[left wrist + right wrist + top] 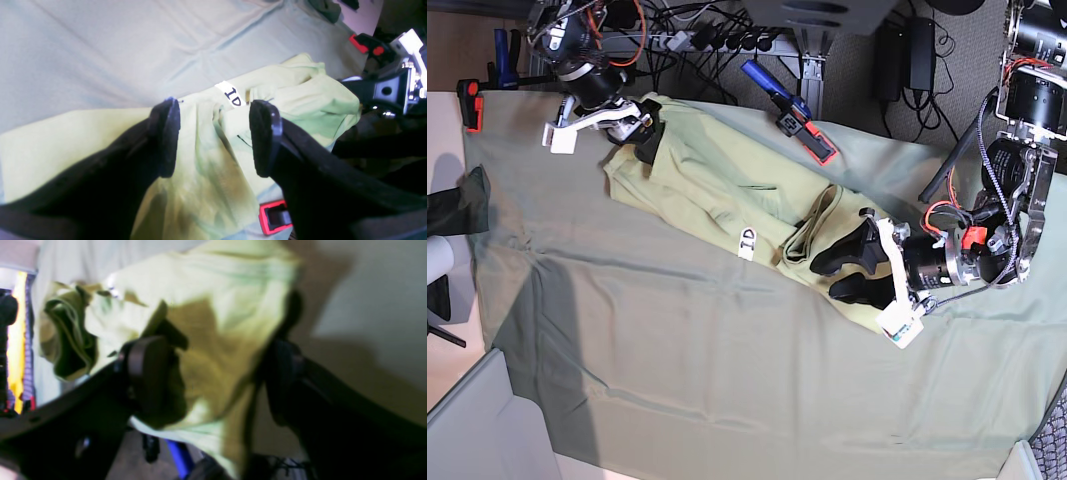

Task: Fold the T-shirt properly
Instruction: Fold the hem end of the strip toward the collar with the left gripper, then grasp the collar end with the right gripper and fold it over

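The pale yellow-green T-shirt (717,200) lies bunched in a diagonal strip across the table, with its white tag (747,242) near the middle. My left gripper (827,278) is open at the shirt's lower right end. In the left wrist view its jaws (213,133) straddle a fold of the shirt (206,166) just below the tag (232,94). My right gripper (642,138) is at the shirt's upper left end. In the blurred right wrist view it (213,373) stands wide open with shirt cloth (206,306) between the fingers.
The grey-green table cloth (677,350) covers the table. A blue and red clamp (797,120) holds its back edge, a red clamp (469,100) its left corner. A red part of the arm shows near the left gripper. Cables lie behind the table.
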